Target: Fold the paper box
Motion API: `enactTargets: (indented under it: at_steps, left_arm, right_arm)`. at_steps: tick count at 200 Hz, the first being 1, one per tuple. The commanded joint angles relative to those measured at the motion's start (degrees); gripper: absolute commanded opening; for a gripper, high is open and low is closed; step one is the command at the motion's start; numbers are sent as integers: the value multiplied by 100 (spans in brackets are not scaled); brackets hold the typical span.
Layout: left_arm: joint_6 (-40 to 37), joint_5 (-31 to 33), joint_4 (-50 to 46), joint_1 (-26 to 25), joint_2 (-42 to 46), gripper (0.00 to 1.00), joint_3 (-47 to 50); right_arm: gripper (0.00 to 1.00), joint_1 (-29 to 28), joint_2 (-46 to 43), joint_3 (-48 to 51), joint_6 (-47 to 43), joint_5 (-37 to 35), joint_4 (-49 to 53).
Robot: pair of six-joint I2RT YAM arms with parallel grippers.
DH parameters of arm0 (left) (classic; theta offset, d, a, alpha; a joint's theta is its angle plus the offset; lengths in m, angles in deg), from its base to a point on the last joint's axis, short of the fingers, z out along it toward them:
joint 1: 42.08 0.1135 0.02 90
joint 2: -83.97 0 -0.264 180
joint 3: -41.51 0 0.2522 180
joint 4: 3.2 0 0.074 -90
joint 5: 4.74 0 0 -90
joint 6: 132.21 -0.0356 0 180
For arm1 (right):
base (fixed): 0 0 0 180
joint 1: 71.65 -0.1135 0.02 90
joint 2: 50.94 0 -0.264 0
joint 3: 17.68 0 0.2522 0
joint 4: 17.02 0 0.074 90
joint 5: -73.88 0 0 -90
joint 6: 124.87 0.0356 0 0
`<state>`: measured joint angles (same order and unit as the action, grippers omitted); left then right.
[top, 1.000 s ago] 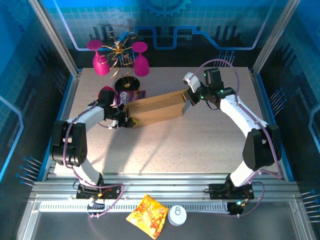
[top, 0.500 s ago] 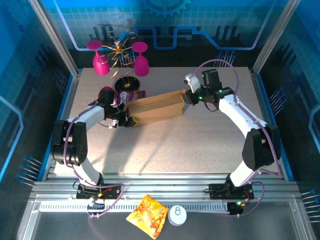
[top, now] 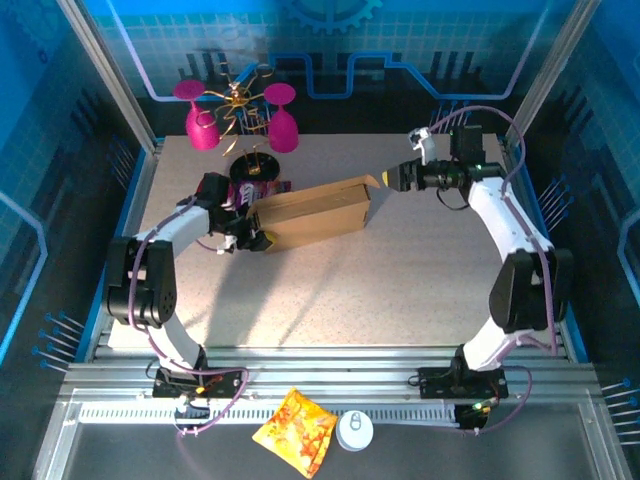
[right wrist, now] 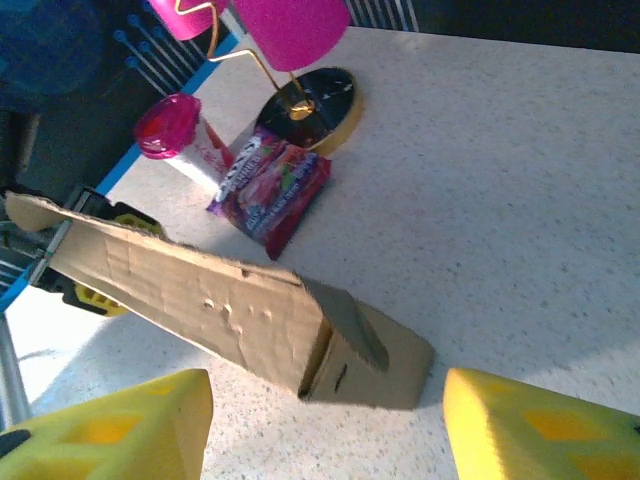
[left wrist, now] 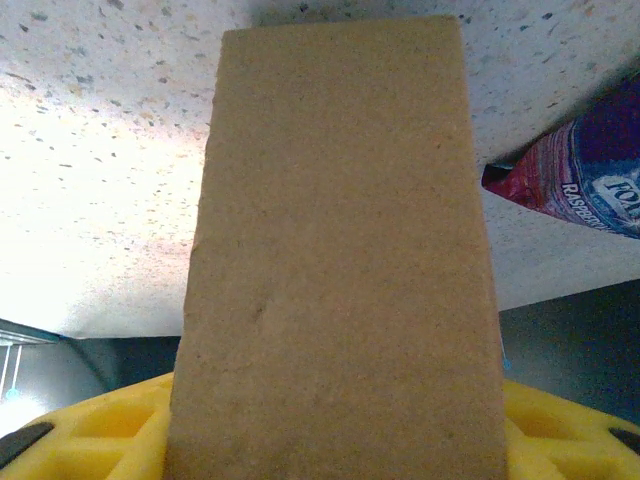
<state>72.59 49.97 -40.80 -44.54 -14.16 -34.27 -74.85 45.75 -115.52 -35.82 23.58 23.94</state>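
Cardboard is sitting clamped between the yellow fingers of the left gripper, which is grasping the left end of the paper box on the left-middle part of the table. In the left wrist view the brown panel is running straight up between the two pads. Behind that gripper, a stand with pink glasses is standing at the far edge of the table. A purple snack packet is lying flat between the stand's black base and the box, just beside the box's far side. The box is stretching rightward from the grasped end at a slant, its right end lying farther back. In the right wrist view the held end seems to be sitting slightly off the surface while the free end is resting on the table, with a small flap there standing partly open. Nearer the arm bases, an orange snack bag is lying beside a white round object on the metal rail. To the right of the box, the right gripper is hovering near the free end without touching it, its jaws standing wide apart and holding nothing.
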Motion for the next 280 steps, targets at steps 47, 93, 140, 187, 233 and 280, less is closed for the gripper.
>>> enactTargets:
  at_steps: [47,93,140,187,233,280]
  left_arm:
    - [698,198,-854,114,-327,16,-337]
    - [710,232,-824,115,-328,15,-353]
    - [709,221,-799,114,-326,15,-347]
    - [700,124,-627,114,-402,14,-361]
    - [716,109,-597,114,-425,14,-363]
    - [732,102,-558,110,-433,14,-365]
  right_arm:
    - [50,-288,1271,-1617,-662,164,1944]
    - [45,-486,1392,-1814,-785,-294,2006]
    - [36,-621,1472,-1998,-841,-646,1985]
    - [31,-711,1569,-2095,-881,-753,2001]
    - [23,-752,1579,-2183,-838,-826,1912]
    - [14,-798,1599,-2182,-815,-806,1932]
